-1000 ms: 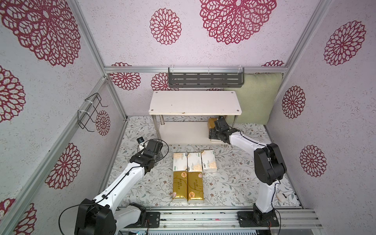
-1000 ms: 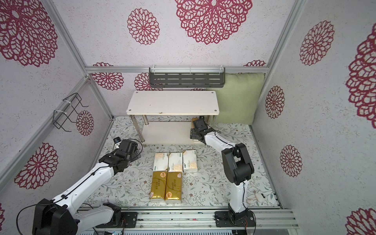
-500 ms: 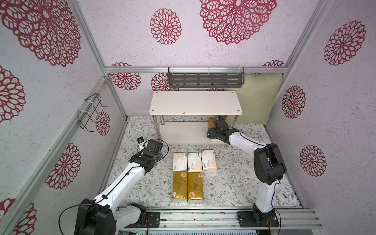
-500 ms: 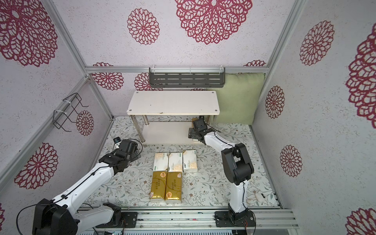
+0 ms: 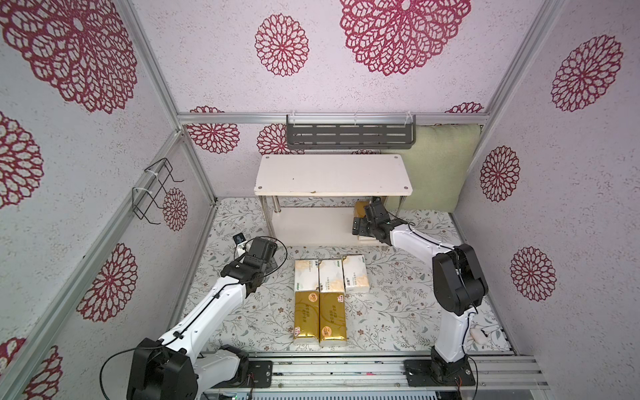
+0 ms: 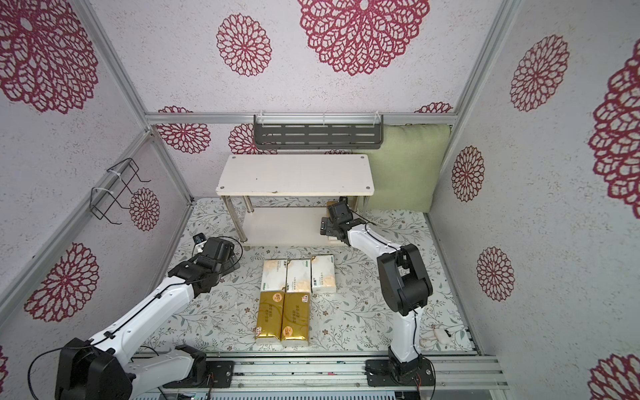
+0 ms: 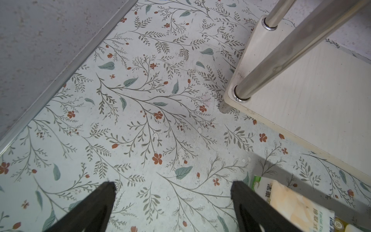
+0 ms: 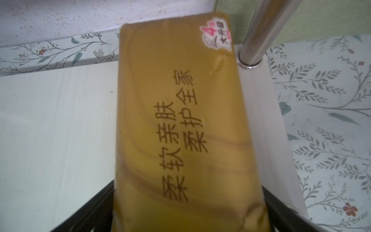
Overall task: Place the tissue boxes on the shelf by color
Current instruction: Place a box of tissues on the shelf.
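- The right gripper [image 8: 187,184] reaches in at the right end of the shelf's [image 5: 332,175] lower board [image 5: 311,225], under the top board.
- A gold pack [image 8: 176,120] lies flat on that board, lengthwise between the right gripper's two black fingers [image 8: 90,200].
- One finger flanks each long side of the pack. I cannot tell whether they press on it or stand clear.
- The pack's far end sits just beside a chrome leg [image 8: 259,30]. In both top views only a gold corner [image 5: 360,209] shows past the top board's edge.
- The top board is bare.
- The left gripper [image 7: 172,183] hangs over the floral floor [image 7: 140,100] near the shelf's left front corner. Its fingers are spread wide with nothing between them.
- Three white packs [image 5: 330,275] lie side by side on the floor in front of the shelf, between the two arms.
- Two gold packs [image 5: 320,317] lie side by side just in front of them, towards the arm bases, end to end with the left and middle white packs.
- In the left wrist view the end of a white pack [image 7: 291,200] shows close beside one finger of the left gripper.
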Motion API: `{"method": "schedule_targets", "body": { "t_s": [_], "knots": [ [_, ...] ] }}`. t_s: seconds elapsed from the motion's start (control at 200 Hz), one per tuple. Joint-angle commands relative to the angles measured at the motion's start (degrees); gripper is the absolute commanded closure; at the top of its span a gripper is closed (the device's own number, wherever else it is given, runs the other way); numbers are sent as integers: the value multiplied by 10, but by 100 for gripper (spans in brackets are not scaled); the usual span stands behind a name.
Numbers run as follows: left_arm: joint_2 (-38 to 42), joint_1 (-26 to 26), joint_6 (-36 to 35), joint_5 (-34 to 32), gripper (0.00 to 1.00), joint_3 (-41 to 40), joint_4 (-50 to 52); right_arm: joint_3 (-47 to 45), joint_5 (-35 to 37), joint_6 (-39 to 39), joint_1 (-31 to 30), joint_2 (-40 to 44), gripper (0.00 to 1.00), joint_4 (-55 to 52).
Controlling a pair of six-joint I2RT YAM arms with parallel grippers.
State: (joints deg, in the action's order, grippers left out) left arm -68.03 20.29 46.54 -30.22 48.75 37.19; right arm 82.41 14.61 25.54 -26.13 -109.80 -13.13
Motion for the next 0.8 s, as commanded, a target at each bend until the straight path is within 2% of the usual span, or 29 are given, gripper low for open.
{"method": "schedule_targets", "body": {
  "t_s": [0.0, 0.796],
  "knots": [
    [9, 6, -5, -1, 3, -9, -4, -4, 28, 8, -8, 41, 1, 1],
    [11, 6, -3, 13, 3, -14, -9, -55, 71, 23, -35, 112, 1, -6]
  ]
}}
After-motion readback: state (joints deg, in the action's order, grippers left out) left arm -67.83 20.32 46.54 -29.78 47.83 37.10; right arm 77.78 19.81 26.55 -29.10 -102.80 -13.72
